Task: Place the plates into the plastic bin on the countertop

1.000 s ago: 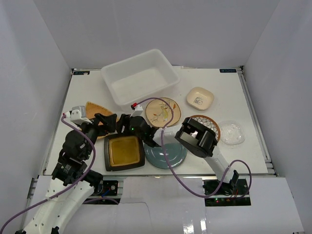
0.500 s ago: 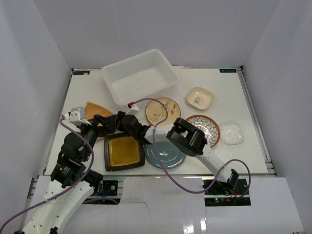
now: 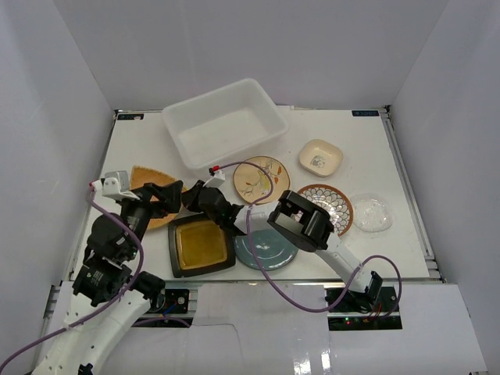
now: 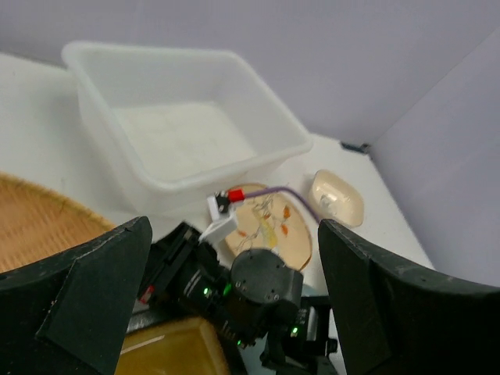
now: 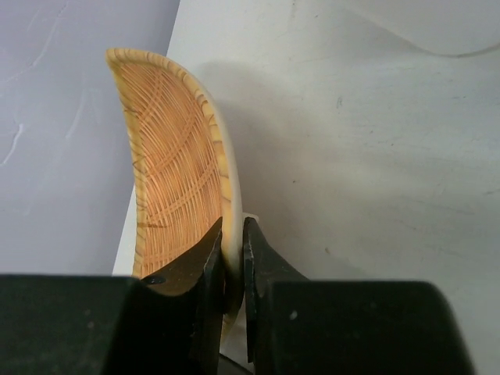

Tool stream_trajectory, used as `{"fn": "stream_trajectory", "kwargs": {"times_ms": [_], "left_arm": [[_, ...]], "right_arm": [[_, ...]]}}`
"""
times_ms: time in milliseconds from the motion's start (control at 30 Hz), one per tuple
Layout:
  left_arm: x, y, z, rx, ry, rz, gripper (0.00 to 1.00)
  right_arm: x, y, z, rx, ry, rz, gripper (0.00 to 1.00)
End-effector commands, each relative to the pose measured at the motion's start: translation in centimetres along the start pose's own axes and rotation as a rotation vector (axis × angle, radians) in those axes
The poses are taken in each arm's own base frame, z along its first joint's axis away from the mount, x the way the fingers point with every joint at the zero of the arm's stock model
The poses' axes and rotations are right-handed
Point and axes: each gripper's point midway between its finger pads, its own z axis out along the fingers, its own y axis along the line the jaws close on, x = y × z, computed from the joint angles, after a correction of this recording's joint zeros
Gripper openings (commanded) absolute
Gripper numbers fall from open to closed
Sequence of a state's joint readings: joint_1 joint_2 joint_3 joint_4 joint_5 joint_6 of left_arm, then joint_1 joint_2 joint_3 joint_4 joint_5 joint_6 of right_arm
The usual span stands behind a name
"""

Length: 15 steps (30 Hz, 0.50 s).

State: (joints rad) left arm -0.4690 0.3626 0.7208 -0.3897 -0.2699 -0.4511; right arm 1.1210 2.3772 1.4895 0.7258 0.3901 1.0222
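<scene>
Cross-reach: right gripper, swung left over tabletop in past 1 s, jaws clenched on orange wedge rim; left gripper jaws released, drawn back. 1st plate secured; plastic bin empty.

The right gripper has been swung leftward onto the orange wedge, whose rim is now pinched between its jaws. The left arm's wrist has been drawn back leftward. The black square plate has been nudged slightly askew.

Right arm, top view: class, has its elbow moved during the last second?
Yes. The right arm's elbow has shifted left, uncovering more of the brown mandala plate; the right gripper grips the orange wedge plate.
</scene>
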Motion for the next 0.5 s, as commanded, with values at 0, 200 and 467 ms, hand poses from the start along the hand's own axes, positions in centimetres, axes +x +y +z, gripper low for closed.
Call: {"fn": "stream_trajectory", "kwargs": {"times_ms": [0,200,467], "left_arm": [[-6.7,-3.1,-2.6,0.111,-0.145,0.011,0.98],[-9.3,-4.1,-4.8,0.132,-0.149,-0.032,0.98],[-10.7,-3.4,-6.7,0.088,-0.143,-0.032,0.98]], "right_arm": [[-3.7,8.8,-3.1,-0.2,-0.084,-0.036,0.08],[-7.0,16.1,-7.2,-0.32,-0.186,-0.168,0.08],[-15.5,19.2,-9.8,-0.347,-0.346,-0.21,0.08]]}}
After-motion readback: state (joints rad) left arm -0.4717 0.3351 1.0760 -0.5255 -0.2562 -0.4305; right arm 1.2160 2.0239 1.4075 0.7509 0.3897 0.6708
